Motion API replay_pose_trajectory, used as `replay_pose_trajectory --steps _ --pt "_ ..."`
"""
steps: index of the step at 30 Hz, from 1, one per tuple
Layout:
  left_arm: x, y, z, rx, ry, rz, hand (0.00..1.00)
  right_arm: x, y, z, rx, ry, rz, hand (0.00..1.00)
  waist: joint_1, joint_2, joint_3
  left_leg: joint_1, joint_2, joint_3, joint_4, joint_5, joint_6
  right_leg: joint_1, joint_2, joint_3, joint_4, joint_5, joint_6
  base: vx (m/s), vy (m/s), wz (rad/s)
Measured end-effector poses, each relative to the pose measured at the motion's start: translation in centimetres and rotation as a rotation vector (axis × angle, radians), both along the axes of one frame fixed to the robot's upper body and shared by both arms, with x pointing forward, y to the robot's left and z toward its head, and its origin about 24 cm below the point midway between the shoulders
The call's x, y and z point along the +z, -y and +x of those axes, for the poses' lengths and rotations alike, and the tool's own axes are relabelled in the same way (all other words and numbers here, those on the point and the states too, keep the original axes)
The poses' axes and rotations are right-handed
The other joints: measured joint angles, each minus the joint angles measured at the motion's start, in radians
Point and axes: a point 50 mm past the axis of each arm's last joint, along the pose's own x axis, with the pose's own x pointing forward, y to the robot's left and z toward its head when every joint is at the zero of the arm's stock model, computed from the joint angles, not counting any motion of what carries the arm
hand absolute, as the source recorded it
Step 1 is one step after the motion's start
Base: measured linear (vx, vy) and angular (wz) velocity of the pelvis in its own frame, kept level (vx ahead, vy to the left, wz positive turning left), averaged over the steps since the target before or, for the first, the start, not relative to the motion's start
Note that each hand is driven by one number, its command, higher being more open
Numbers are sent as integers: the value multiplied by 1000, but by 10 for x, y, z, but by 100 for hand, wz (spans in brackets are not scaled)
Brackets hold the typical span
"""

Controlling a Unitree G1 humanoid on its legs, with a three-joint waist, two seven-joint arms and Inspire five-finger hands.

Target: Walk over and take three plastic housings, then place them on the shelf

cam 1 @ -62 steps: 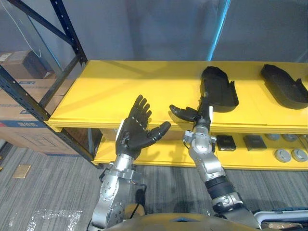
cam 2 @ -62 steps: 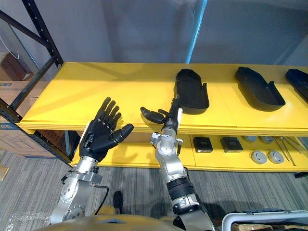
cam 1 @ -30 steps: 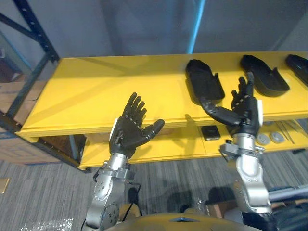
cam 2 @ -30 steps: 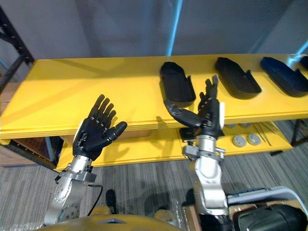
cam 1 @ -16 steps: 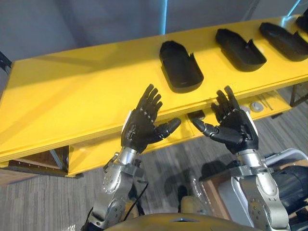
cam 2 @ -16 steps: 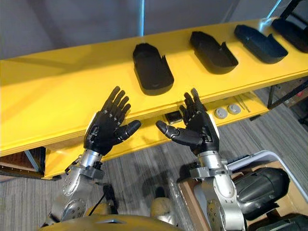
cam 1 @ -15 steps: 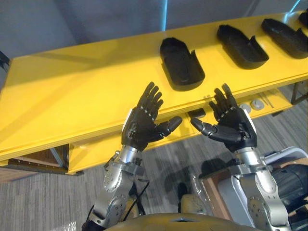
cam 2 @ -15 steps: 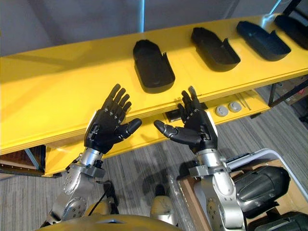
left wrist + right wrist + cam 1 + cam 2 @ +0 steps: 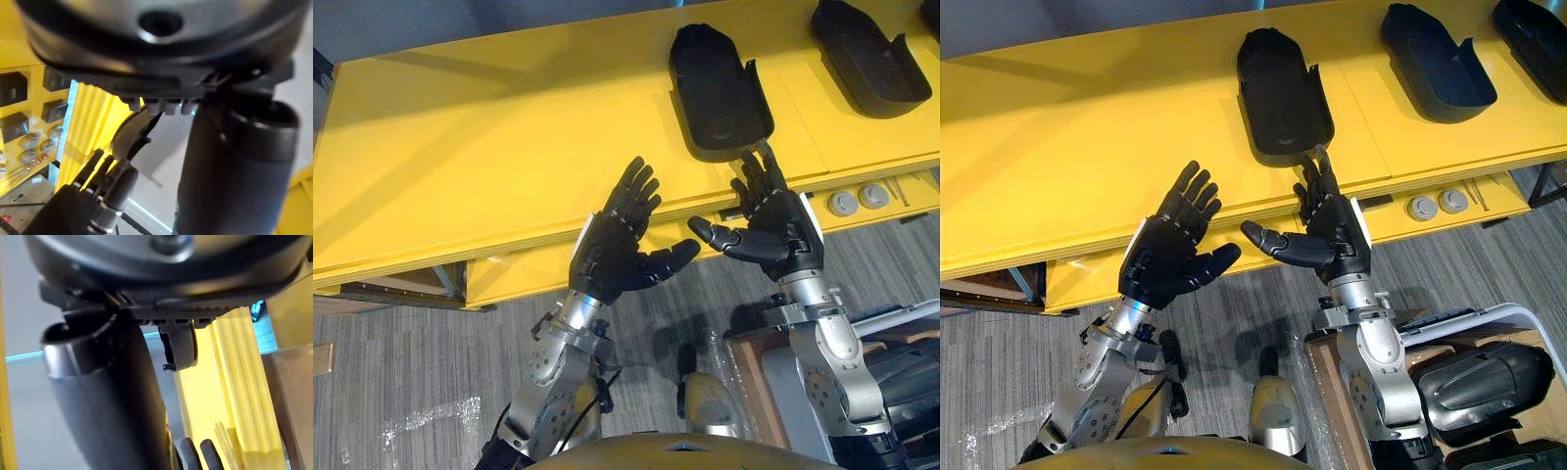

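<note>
Three black plastic housings lie hollow side up on the yellow shelf top (image 9: 509,147). The nearest housing (image 9: 720,83) sits just beyond my right hand (image 9: 778,223), a second housing (image 9: 1435,54) is further right, and a third housing (image 9: 1533,29) is at the right edge. My right hand is raised palm inward before the shelf's front edge, fingers straight and open, holding nothing; its fingertips reach up to the nearest housing's near end. My left hand (image 9: 619,253) is raised beside it, also open and empty. The left wrist view catches the right hand (image 9: 93,196) from the side.
A lower yellow shelf (image 9: 1097,279) carries round metal parts (image 9: 1435,204). A white-rimmed crate (image 9: 1489,323) with large black housings (image 9: 1474,377) stands on the grey floor at the lower right. Left half of the shelf top is bare.
The camera has tilted down and shifted, so the shelf shows nearer. Both hands stay raised and open; the right hand now sits just below the nearest housing.
</note>
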Motion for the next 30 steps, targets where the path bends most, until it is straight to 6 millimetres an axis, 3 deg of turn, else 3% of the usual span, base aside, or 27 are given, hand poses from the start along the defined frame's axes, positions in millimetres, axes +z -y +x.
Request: replay_pose_trajectory --steps 20,27,30 --pt "0 -3 0 -5 5 -8 100 20 6 45 -107 72 -8 100 3 29 51 -19 2 -43 0 26 -5 -13 0 -43 40 -13 -11 -14 0 5" --pt "1 -8 2 12 17 -5 100 30 4 59 -109 101 -5 100 4 61 67 -21 2 -57 0 34 -7 -14 0 -54 52 -14 -12 -19 -4 4" --pt "1 -8 2 6 21 -5 100 32 4 63 -110 102 -5 100 4 62 68 -21 2 -59 0 36 -6 -15 0 -55 54 -14 -12 0 0 0"
